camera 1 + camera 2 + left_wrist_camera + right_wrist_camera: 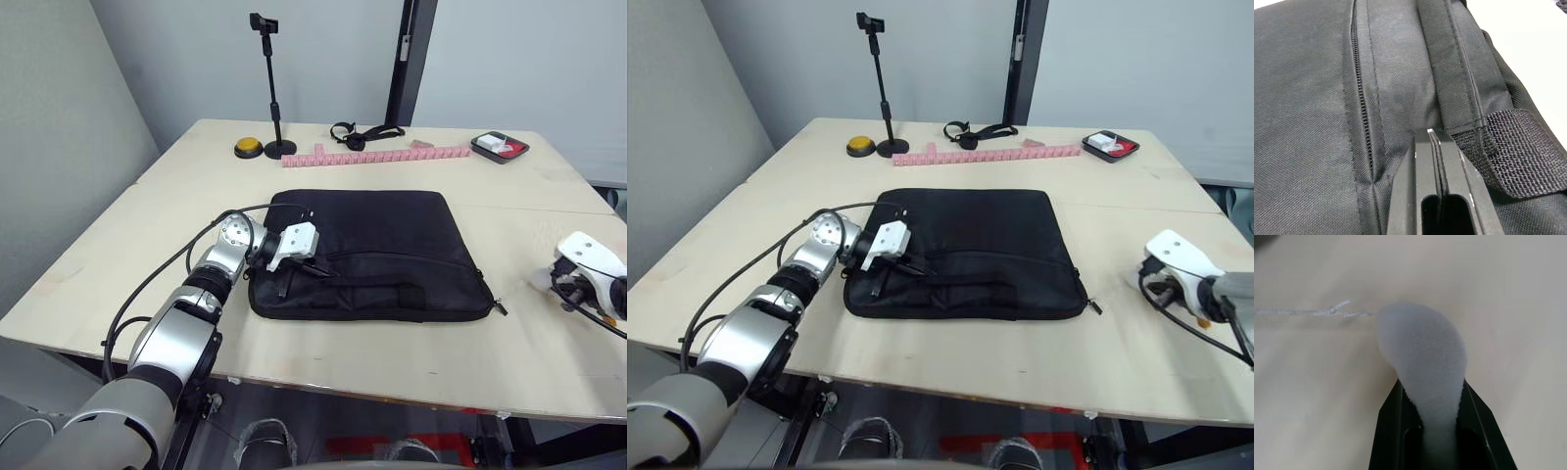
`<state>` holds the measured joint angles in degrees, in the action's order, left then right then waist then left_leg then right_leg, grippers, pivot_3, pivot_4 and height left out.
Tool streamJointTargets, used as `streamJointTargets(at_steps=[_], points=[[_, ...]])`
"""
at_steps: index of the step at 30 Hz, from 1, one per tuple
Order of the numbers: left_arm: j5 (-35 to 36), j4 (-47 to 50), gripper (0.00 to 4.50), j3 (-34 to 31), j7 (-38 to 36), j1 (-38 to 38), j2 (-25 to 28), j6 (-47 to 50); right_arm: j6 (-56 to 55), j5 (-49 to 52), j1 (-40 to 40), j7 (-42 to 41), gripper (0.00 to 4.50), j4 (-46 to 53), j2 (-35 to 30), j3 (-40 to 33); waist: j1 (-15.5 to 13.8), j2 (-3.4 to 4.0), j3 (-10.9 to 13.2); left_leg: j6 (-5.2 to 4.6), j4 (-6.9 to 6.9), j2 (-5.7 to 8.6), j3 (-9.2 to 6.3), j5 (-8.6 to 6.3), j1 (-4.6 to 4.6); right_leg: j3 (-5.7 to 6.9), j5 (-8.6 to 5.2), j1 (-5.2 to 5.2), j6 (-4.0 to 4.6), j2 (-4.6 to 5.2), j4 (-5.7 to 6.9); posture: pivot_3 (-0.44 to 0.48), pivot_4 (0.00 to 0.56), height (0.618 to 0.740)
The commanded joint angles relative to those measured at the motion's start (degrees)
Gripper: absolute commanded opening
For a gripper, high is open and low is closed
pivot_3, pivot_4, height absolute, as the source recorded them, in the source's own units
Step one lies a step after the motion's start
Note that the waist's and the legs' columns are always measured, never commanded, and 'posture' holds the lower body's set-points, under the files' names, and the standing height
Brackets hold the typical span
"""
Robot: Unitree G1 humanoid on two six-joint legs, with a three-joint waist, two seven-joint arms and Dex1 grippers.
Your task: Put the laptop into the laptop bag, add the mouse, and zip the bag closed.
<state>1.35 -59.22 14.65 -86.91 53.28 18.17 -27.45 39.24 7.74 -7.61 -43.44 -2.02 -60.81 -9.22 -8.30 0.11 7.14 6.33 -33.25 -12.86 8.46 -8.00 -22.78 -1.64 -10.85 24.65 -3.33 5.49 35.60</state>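
Observation:
The black laptop bag [372, 250] lies flat in the middle of the table, its handle strap [1459, 73] along the near edge. My left gripper [323, 271] rests on the bag's near left part. Its fingers [1422, 176] are shut together, tips on the fabric between a zipper line [1362, 112] and the strap. My right gripper [560, 282] sits low over the table to the right of the bag. It is shut on a white rounded thing [1422, 347]; I cannot tell whether this is the mouse. The laptop is hidden.
At the back stand a black phone stand [271, 88], a yellow button [248, 148], a pink strip [387, 155], a black strap [364, 132] and a dark tray [517, 152]. A thin grey thread [1308, 312] lies on the table by the white thing.

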Motion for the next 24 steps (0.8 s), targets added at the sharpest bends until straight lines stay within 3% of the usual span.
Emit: streamJointTargets(at_steps=[1,24], points=[[-5.75,-2.74,0.0,4.61,-1.23,-2.85,-0.01,0.92,0.86,-1.8,-3.45,3.1,0.01,2.77,1.55,1.29,0.07,0.01,-0.02,0.0,0.01,0.0,0.0,0.0,0.01,0.0,0.0,-0.01,0.0,0.0,-0.01,0.0,0.15,0.733],[-6.28,-0.62,0.0,5.76,-3.08,-5.48,1.35,0.77,3.3,-11.48,-17.47,10.63,0.01,4.9,9.74,13.07,1.25,0.06,-0.05,0.02,0.31,0.03,0.06,0.0,0.08,0.01,0.0,-0.06,-0.01,0.0,-0.31,0.0,0.15,0.733]])
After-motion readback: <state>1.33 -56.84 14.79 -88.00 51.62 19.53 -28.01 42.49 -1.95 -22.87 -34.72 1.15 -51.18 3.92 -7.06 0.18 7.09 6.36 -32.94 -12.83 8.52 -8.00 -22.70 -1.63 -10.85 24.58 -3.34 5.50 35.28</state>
